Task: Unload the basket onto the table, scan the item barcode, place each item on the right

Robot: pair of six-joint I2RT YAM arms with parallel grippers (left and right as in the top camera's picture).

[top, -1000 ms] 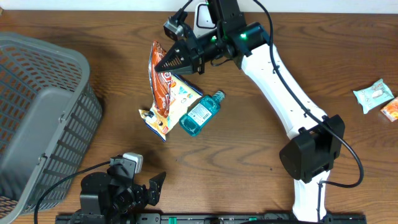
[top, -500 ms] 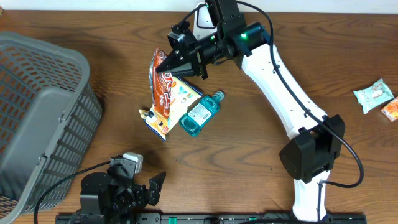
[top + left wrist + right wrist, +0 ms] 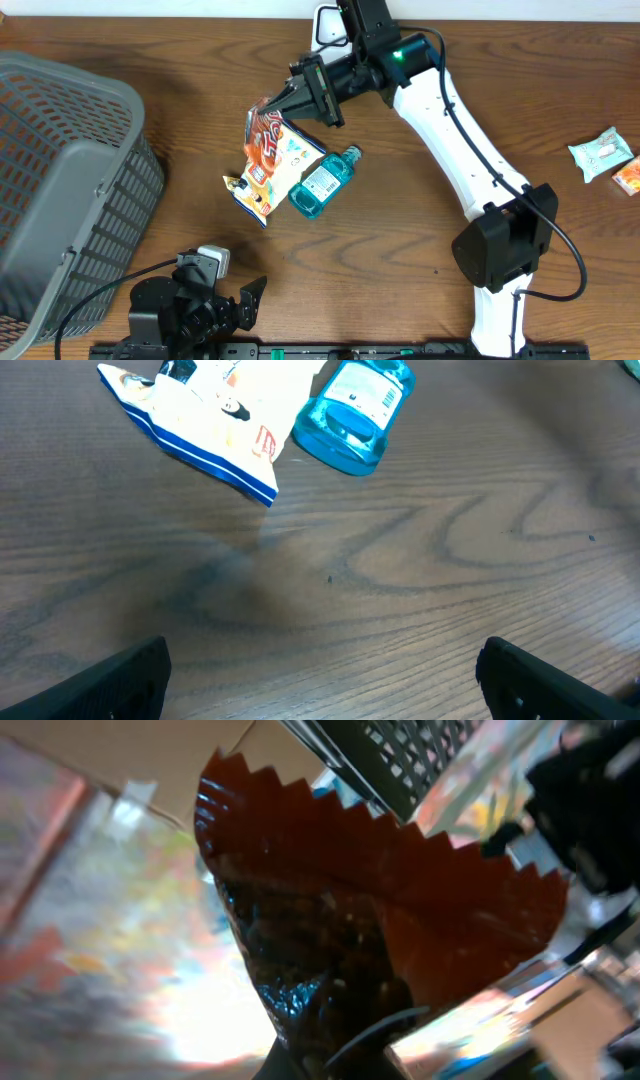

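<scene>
Pinches a red-orange snack bag [image 3: 263,135] by its top edge with the right fingers [image 3: 283,102], closed tight on the foil, at about 12 o'clock of the wooden surface [image 3: 400,260]. Holds the snack bag up at a tilt, its lower end over a white packet [image 3: 268,185] that lies flat toward 6 o'clock from it; cannot tell whether the two touch. Fills the right wrist view with the bag's dark red side and zigzag-cut seam, any print there too blurred to read. Has a blue bottle [image 3: 322,182] on its side against the white packet's 3 o'clock edge, cap toward 1 o'clock, a label with a barcode facing up. Holds the left fingers [image 3: 250,293] at 6 o'clock near the front edge, spread wide and gripping nothing, well apart from the bottle. Puts both dark tips in the lower corners of the left wrist view, with bare wood between them and the white packet and blue bottle at 12 o'clock. Has a grey plastic basket [image 3: 70,170] at 9 o'clock. Has two small wrapped packets [image 3: 598,152] at 3 o'clock by the far edge, one pale green, one orange. Shows a white device [image 3: 325,25] at 12 o'clock behind the right arm.
</scene>
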